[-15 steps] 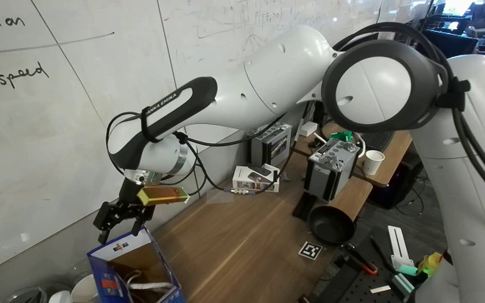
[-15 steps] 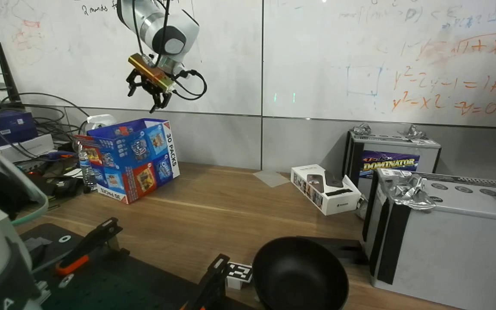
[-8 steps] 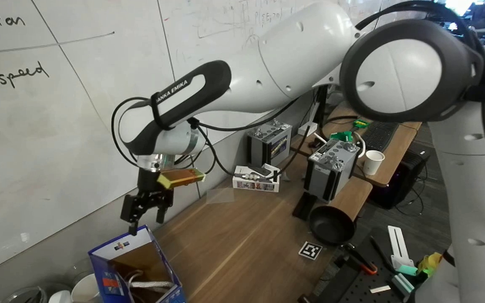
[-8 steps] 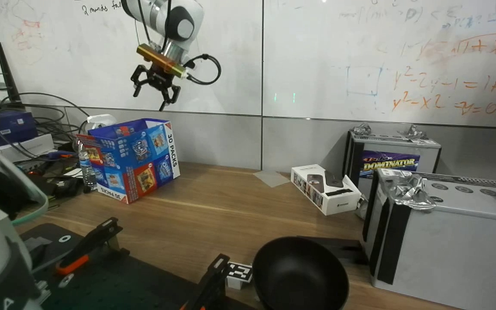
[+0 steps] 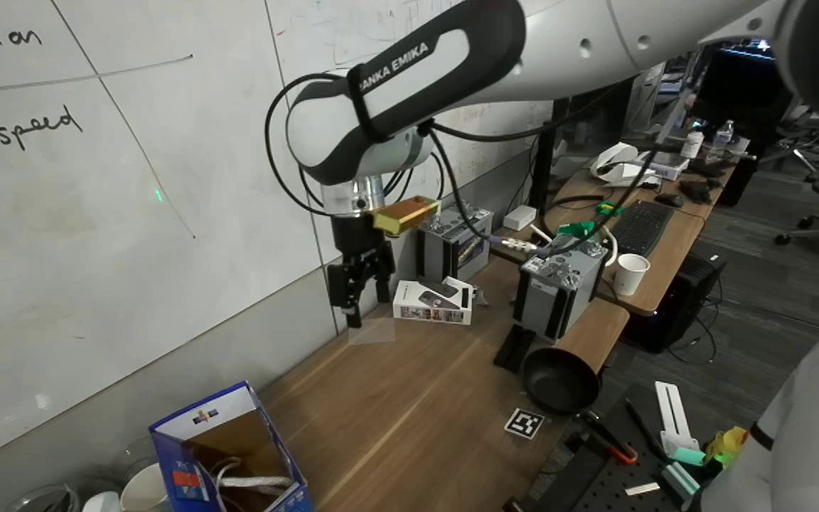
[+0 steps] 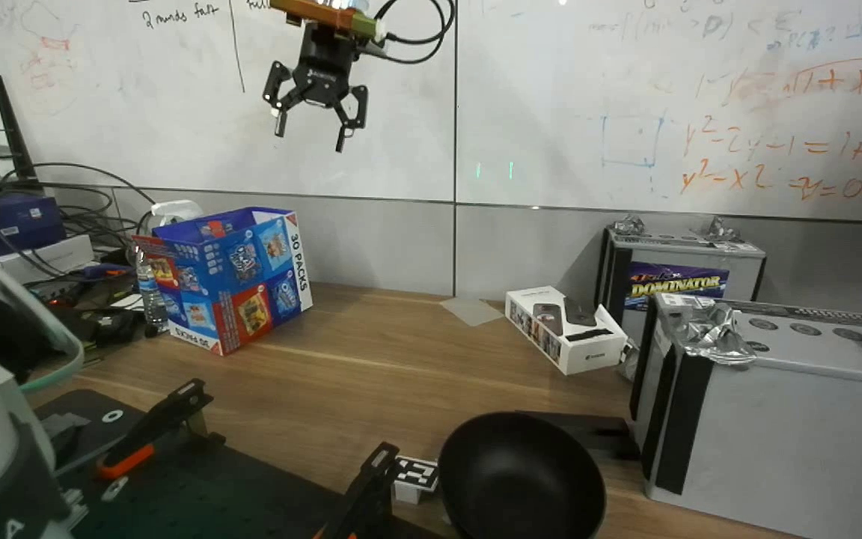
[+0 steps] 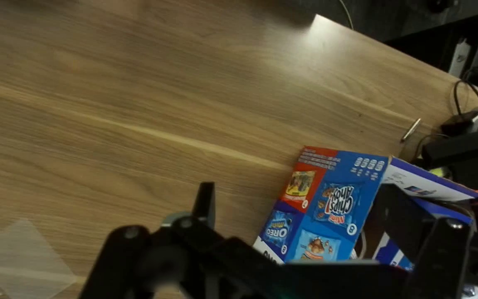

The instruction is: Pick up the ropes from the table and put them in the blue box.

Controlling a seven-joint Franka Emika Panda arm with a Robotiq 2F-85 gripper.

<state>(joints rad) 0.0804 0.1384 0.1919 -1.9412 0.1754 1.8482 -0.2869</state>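
exterior view: ropes point(image 5: 257, 482) inside blue box point(image 5: 170, 455), jaws apart

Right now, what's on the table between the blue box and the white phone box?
A pale sheet lies on the table there, nearer the white phone box; both exterior views show it.

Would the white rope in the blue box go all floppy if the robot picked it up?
Probably yes: the white rope curls inside the blue box, like soft cord. It looks slim, so it's likely light. Its curved part might dangle or snag.
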